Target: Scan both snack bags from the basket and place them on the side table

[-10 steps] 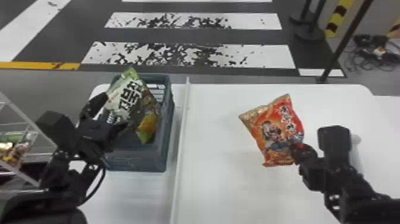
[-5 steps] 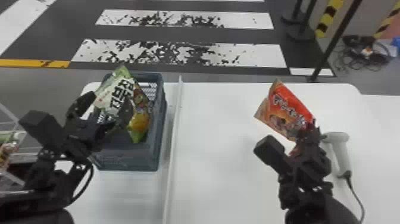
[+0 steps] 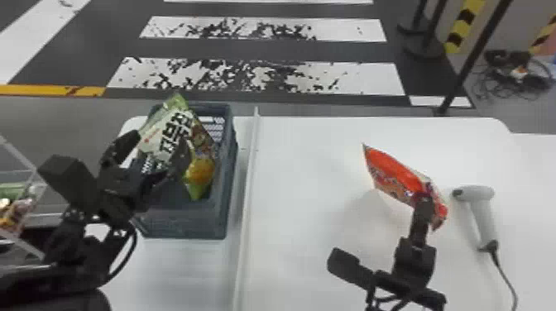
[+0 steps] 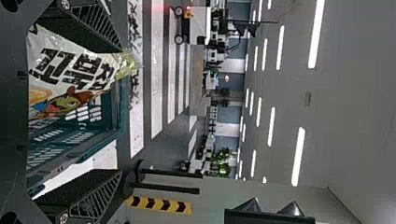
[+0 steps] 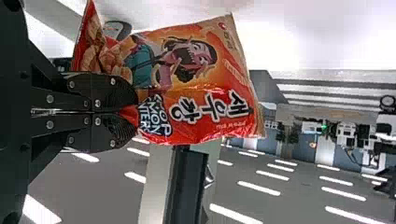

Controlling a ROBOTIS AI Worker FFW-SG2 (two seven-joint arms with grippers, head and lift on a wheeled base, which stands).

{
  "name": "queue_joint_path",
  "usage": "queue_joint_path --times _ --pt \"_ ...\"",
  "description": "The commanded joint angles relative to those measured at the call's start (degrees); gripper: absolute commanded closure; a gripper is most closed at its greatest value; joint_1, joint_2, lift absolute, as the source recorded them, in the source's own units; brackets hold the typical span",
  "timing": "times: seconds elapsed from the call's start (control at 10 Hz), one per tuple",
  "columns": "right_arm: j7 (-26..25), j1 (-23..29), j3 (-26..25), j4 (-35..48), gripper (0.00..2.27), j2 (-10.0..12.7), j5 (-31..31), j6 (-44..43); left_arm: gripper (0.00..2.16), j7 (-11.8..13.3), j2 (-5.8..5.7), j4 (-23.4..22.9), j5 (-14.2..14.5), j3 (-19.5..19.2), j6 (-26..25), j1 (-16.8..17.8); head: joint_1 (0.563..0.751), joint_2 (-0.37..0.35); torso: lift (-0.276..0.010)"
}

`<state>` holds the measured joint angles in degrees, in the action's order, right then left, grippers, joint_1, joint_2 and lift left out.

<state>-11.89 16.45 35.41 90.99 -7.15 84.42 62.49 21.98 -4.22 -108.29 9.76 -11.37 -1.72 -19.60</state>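
In the head view my right gripper (image 3: 422, 199) is over the white table, shut on the red snack bag (image 3: 389, 171), which is held tilted above the surface. The right wrist view has the gripper (image 5: 133, 112) pinching the orange-red bag (image 5: 196, 88) at one edge. At the left, my left gripper (image 3: 155, 155) stands open at the basket (image 3: 182, 223), beside the green and white snack bag (image 3: 167, 132) inside it. Seen from the left wrist, the gripper (image 4: 119, 112) has its fingers wide apart, with the green and white bag (image 4: 70, 70) between them, nearer one finger.
A white scanner (image 3: 480, 206) with a cable stands on the table (image 3: 298, 264) right of the red bag. A raised strip (image 3: 248, 186) runs between basket and red bag. A white wire rack with packets is at the far left.
My right gripper has moved left and turned with the red bag, so the bag now shows more edge-on and the scanner is uncovered. The left gripper has hardly moved; the head view has shifted slightly.
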Motion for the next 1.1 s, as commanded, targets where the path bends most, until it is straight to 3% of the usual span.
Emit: queue_joint_path --times 0.0,0.2,0.3,0.4,0.6,0.8,1.0 --pt "2.58 -0.10 2.82 -1.17 1.91 -0.76 1.01 1.28 0.08 0.00 0.00 0.27 0.00 -0.14 0.00 0.27 0.695 0.042 -0.075" --pt "3.90 0.60 4.67 0.50 0.20 -1.55 -1.80 0.58 0.08 0.17 0.00 0.62 0.00 -0.14 0.00 0.44 0.695 0.067 -0.075" --pt "5.74 1.48 4.85 2.79 0.00 -1.82 -3.21 -0.47 0.08 0.17 0.00 0.80 0.00 -0.14 0.00 0.53 0.695 0.078 -0.075" --pt "7.94 2.53 4.85 6.92 0.01 -2.87 -7.69 -3.81 0.08 0.26 0.00 0.97 0.00 -0.14 0.00 0.53 0.695 0.083 -0.075" --pt "15.32 4.56 1.95 18.17 0.04 -4.63 -24.83 -8.91 0.08 0.26 0.00 1.41 0.00 -0.23 0.00 0.71 0.695 0.118 -0.075" --pt "19.19 5.35 -1.48 25.03 0.05 -4.72 -36.70 -8.91 0.08 0.35 0.00 1.68 0.00 -0.23 0.00 0.80 0.695 0.158 -0.075" --pt "23.06 5.17 -9.04 30.21 0.24 -3.93 -52.96 -10.14 0.08 0.35 0.00 1.76 0.00 -0.32 0.00 0.88 0.695 0.186 -0.075"
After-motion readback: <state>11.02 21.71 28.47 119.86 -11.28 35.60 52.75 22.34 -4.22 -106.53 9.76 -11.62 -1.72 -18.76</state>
